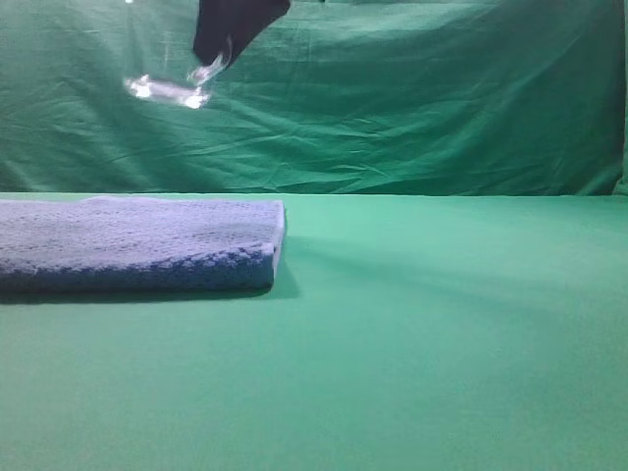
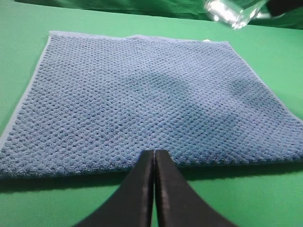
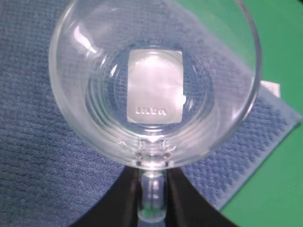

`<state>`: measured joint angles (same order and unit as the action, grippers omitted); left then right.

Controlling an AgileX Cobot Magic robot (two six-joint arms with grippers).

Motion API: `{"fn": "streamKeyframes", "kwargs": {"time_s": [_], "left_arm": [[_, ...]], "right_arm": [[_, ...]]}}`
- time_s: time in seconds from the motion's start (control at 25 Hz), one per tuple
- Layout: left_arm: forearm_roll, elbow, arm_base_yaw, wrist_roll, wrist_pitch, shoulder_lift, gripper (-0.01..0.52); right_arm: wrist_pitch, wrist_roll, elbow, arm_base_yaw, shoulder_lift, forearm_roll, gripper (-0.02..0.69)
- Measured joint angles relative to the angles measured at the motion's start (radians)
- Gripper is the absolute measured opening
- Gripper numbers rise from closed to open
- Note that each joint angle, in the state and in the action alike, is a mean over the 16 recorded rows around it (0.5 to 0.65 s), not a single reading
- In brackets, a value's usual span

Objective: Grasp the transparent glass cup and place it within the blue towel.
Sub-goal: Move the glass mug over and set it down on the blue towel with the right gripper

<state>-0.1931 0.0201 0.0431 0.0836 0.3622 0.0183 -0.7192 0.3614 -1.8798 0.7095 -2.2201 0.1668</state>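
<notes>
The transparent glass cup (image 3: 154, 85) hangs by its handle (image 3: 152, 196) in my right gripper (image 3: 152, 182), which is shut on that handle. In the exterior view the cup (image 1: 169, 90) is high in the air over the blue towel (image 1: 137, 243), under the dark right gripper (image 1: 211, 67). The towel (image 3: 42, 142) fills the view under the cup, and a white label shows through the cup's base. In the left wrist view my left gripper (image 2: 154, 156) is shut and empty at the near edge of the towel (image 2: 142, 99); the cup (image 2: 229, 12) shows at the top right.
Green cloth covers the table (image 1: 442, 343) and the backdrop (image 1: 442, 98). The towel lies at the left of the table. A small white tag (image 3: 269, 88) sticks out at one towel corner.
</notes>
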Motion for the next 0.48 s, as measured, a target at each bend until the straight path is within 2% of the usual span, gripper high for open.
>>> {"fn": "streamKeyframes", "kwargs": {"time_s": [0.28,0.48], "left_arm": [[0.0,0.0,0.0,0.0,0.0,0.0,0.0],[0.0,0.0,0.0,0.0,0.0,0.0,0.0]], "right_arm": [[-0.051,0.003,-0.029,0.002,-0.006,-0.024,0.307],[-0.173,-0.034,-0.065,0.001,0.073,-0.066,0.302]]}}
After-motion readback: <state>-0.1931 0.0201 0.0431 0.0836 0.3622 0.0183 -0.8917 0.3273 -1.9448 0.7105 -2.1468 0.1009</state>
